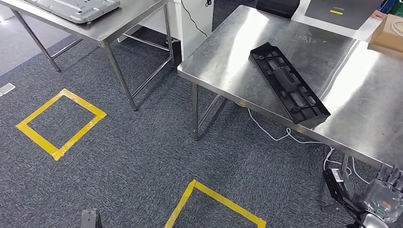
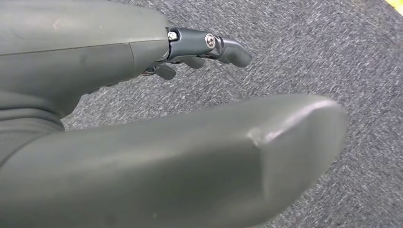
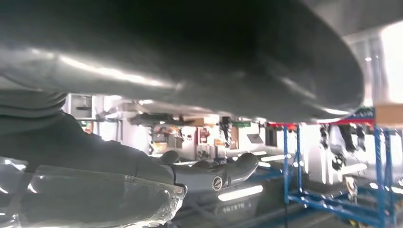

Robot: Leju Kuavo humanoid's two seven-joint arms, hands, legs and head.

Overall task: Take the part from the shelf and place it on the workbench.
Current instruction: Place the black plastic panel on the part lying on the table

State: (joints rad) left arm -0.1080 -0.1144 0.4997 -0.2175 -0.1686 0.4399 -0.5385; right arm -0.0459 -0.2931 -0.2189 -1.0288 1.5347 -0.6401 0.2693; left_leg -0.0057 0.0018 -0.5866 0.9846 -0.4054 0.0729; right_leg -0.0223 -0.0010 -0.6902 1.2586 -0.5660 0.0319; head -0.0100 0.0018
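the part, a long black plastic frame with many cut-outs, lies flat on the steel workbench, diagonal, with its near end close to the front edge. no hand touches it. behind it on a separate white table is a cardboard box at the far right and a dark flat device with a small yellow label. a white cable hangs under the bench and runs on the grey carpet. a second steel table stands to the left and carries a grey metal tray. on the carpet are two squares of yellow tape, one left and one near the bottom centre.

the right hand is low at the bottom right of the head view, below the bench edge and well apart from the part; its fingers point up and hold nothing, but how far apart they are i cannot tell from there. the right wrist view shows what the head view does not: the thumb and the darker fingers lie apart with nothing between them, and behind them blue racks in a bright hall.

the left hand hangs over carpet in the left wrist view, with the fingers stretched away from the thumb and nothing in them.
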